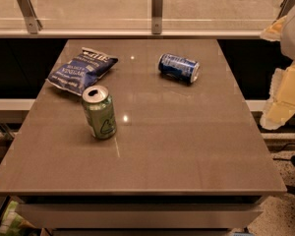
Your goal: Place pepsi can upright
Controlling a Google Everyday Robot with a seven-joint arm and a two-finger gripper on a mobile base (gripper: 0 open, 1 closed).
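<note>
The pepsi can (178, 67) is dark blue with light markings and a silver end. It lies on its side on the far right part of the brown table (152, 151), its silver end facing right. My gripper (283, 98) hangs at the right edge of the view, beyond the table's right edge and apart from the can.
A green can with a silver top (99, 112) stands upright left of the table's middle. A blue chip bag (82, 69) lies at the far left. A glass railing with metal posts (157, 11) runs behind the table.
</note>
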